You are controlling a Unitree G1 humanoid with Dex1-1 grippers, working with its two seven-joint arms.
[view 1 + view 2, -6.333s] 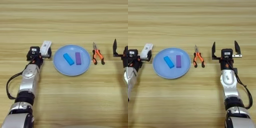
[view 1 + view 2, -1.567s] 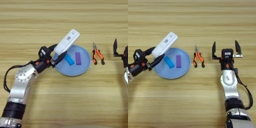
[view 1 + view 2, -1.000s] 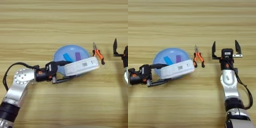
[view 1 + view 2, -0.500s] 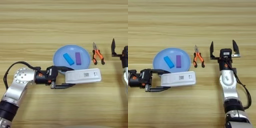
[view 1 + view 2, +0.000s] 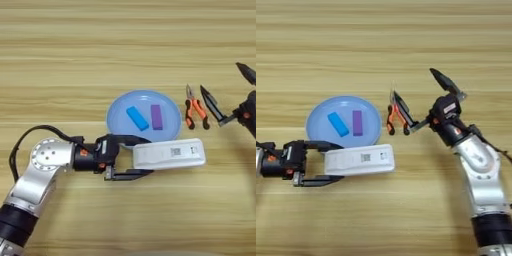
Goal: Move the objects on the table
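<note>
Left fingers (image 5: 131, 159): held the white bar (image 5: 169, 154), its left end visible between them.
Right fingers (image 5: 420, 94): spread wide, one partly covering my pliers (image 5: 392, 119).

Matt wood-grain table (image 5: 125, 45); smooth plastic bar (image 5: 169, 154).

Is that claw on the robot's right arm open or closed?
Open. The right gripper has its two black fingers spread wide apart, one reaching toward the pliers, with nothing held between them.
</note>
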